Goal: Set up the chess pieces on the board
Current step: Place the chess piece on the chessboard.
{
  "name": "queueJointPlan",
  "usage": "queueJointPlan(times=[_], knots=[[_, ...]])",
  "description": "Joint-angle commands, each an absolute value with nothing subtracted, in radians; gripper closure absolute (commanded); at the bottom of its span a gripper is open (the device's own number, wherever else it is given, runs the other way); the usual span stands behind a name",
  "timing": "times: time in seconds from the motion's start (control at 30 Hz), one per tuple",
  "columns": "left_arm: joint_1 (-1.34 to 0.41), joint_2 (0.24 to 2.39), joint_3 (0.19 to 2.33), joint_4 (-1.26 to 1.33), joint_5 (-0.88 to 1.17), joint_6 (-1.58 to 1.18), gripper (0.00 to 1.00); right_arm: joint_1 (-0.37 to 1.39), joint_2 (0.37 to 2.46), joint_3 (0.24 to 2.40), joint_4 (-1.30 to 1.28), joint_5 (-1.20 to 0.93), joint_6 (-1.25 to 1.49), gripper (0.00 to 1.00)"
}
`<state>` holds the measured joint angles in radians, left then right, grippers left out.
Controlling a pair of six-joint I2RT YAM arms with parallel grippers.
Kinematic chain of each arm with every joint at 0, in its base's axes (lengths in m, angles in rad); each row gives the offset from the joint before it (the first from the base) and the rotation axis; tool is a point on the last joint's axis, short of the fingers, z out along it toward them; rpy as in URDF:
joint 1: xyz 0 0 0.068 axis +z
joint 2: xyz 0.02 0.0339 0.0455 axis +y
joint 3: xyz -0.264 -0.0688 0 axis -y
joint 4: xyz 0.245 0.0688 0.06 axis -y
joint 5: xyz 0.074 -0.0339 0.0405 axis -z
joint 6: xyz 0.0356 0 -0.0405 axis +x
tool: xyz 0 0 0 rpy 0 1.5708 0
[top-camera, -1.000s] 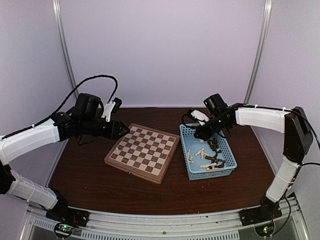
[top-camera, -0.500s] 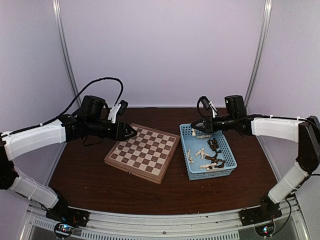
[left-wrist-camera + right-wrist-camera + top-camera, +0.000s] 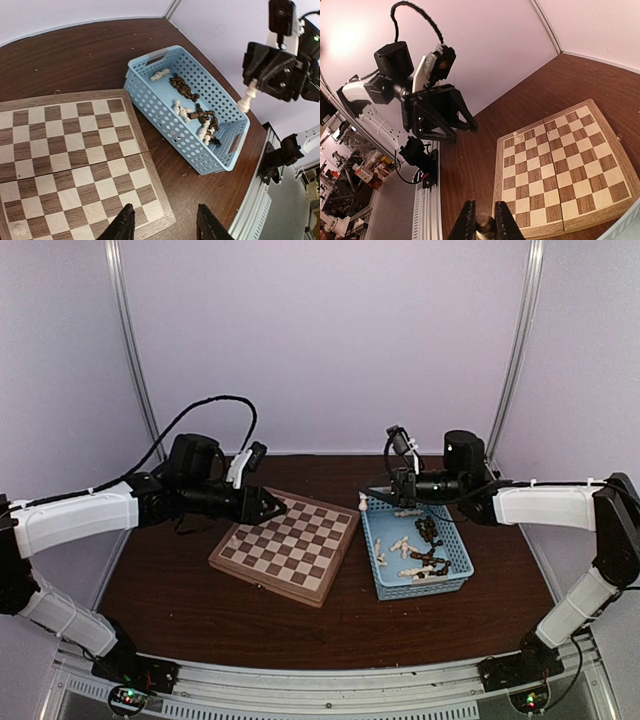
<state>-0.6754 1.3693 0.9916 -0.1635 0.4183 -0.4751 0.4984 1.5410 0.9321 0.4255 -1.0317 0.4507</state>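
left gripper [image 3: 164, 214] jaws apart over board [image 3: 65, 165] | right gripper [image 3: 485, 214] clamps white piece [image 3: 247, 98], seemingly above basket [image 3: 161, 121]

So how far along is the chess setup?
Barely started. Done: one small cream-white piece stands near the edge of the tan-and-brown checkered wooden board. In hand: the right end effector is shut on a cream-white chess piece, in the air near the light-blue perforated plastic basket; the left end effector hangs open and empty. Left: the other cream and dark brown pieces lie in the basket.
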Motion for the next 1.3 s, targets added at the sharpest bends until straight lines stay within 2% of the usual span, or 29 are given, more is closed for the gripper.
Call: queueJointPlan(times=[0.0, 0.1, 0.2, 0.33, 0.4, 0.63, 0.93, 1.27], knots=[[-0.676, 1.297, 0.966, -0.177, 0.24, -0.49, 0.58, 0.613, 1.535, 0.958, 0.404, -0.865, 0.332, 0.9], [-0.673, 1.273, 0.976, -0.241, 0.169, -0.485, 0.58, 0.704, 1.563, 0.992, 0.35, -0.704, 0.245, 0.91], [-0.614, 1.273, 1.009, -0.349, 0.152, -0.548, 0.61, 0.761, 1.625, 1.006, 0.42, -0.614, 0.257, 0.93], [-0.412, 1.212, 0.902, -0.279, 0.315, -0.657, 0.61, 0.836, 1.703, 1.007, 0.558, -0.514, 0.29, 0.93], [-0.361, 1.185, 0.858, -0.27, 0.329, -0.672, 0.61, 0.88, 1.752, 1.022, 0.59, -0.454, 0.275, 0.94], [-0.342, 1.135, 0.814, -0.326, 0.309, -0.632, 0.61, 0.999, 1.902, 1.042, 0.655, -0.208, 0.165, 0.93], [-0.342, 1.1, 0.799, -0.329, 0.3, -0.604, 0.6, 1.015, 2.038, 1.111, 0.649, -0.182, 0.166, 0.91], [-0.342, 1.108, 0.799, -0.322, 0.315, -0.59, 0.6, 1.015, 2.088, 1.16, 0.588, -0.138, 0.142, 0.9]])
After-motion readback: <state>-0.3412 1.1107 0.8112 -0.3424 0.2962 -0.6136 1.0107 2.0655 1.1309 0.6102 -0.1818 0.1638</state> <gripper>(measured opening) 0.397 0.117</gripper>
